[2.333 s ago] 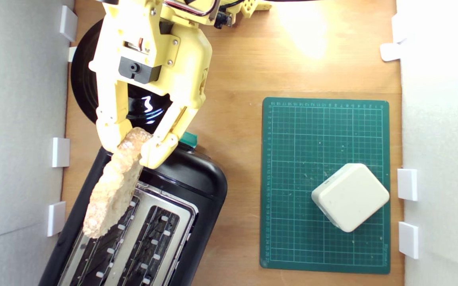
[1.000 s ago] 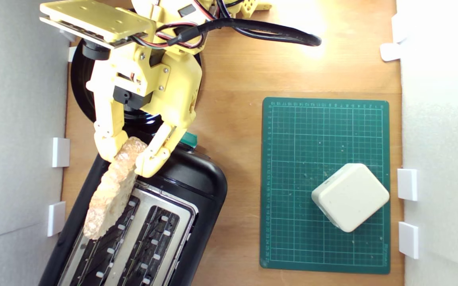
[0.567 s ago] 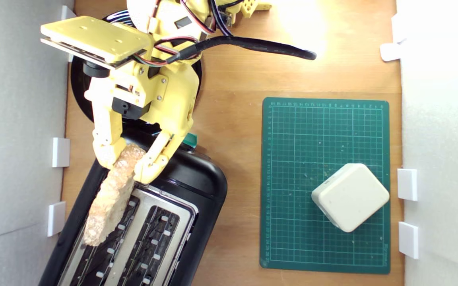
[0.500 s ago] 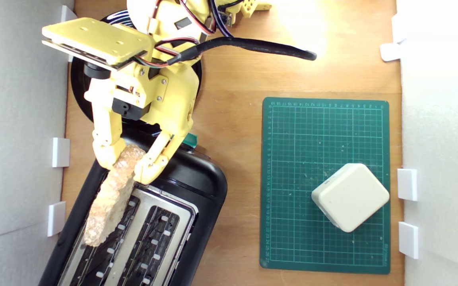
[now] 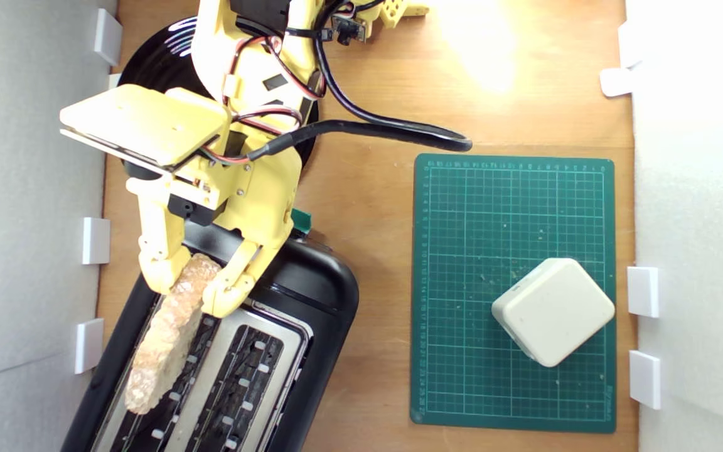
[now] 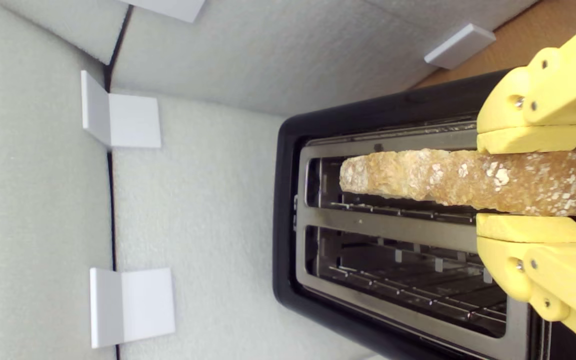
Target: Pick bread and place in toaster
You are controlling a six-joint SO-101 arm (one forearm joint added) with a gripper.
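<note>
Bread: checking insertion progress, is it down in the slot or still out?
Out. The bread lies edge-on over one toaster slot, pinched by the gripper.

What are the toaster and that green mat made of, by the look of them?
The toaster: glossy black casing, probably plastic given its soft sheen, with a silvery brushed metal top around the slots. The green mat: matte and flat, printed with a grid, likely rubbery vinyl like a cutting mat.

My end effector (image 5: 191,292) holds the bread (image 5: 164,342) edge-up over the toaster (image 5: 311,295) slot nearer the exterior view's left. The plate (image 5: 167,56) lies behind it; the mat (image 5: 462,251) with the block (image 5: 553,311) lies right on the bench (image 5: 368,94).
</note>
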